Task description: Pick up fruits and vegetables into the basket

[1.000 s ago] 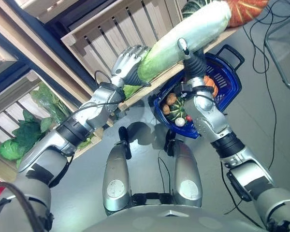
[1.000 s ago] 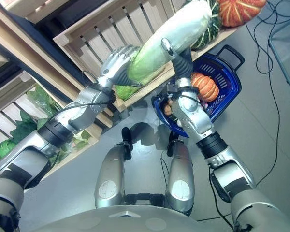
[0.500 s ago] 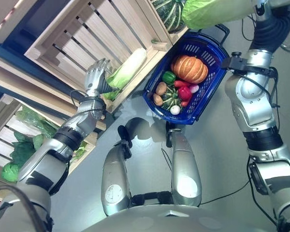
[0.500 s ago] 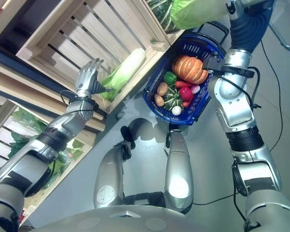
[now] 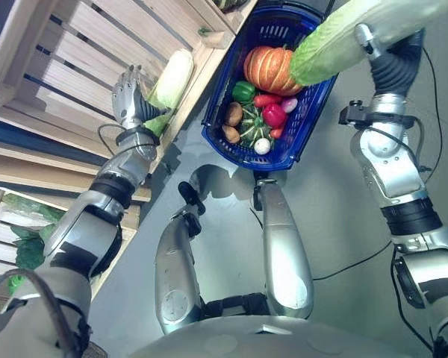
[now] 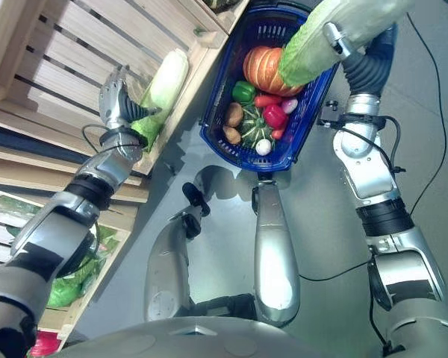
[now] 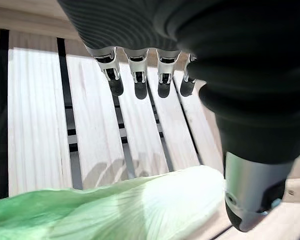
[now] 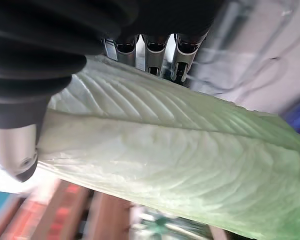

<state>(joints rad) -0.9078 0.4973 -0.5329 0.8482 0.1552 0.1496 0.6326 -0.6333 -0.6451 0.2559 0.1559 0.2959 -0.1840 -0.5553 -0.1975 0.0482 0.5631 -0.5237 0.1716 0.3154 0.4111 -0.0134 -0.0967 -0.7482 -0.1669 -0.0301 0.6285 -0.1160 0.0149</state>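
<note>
Right hand: the right hand [image 8: 20, 125] has its fingers [image 8: 182, 62] and thumb curled round a long pale-green cabbage [image 5: 336, 41], holding it up over the basket's far side, its leafy green end pointing toward the pumpkin. In the right wrist view the leaf ribs run across just beyond the fingers.

Left hand: the left hand [image 5: 127, 97] is out at the wooden crate [image 5: 67, 52], fingers straight and relaxed, holding nothing. Its thumb lies just beside the leafy end of a second cabbage.

Second cabbage: the second cabbage [image 6: 164, 82], pale with a green leafy end, lies on the crate's slats near its front rail. In the left wrist view it shows below the fingertips [image 7: 115, 86], apart from them, with slats between.

Basket: the blue basket [image 5: 228, 145] stands on the grey floor [image 5: 328, 231], just beside the crate's corner and between the two arms.

Basket contents: an orange pumpkin [image 5: 265, 67] fills the far part. Nearer lie a green pepper [image 5: 243, 91], a red pepper [image 5: 272, 115], a red chilli [image 5: 265, 99], a small striped green squash [image 5: 252, 128], two brown potatoes [image 5: 231, 123], a small white round item [image 5: 262, 146] and a pink one [image 5: 289, 105].

Lower shelf: leafy greens [image 5: 26, 250] show on a shelf below the crate, well apart from the basket.
</note>
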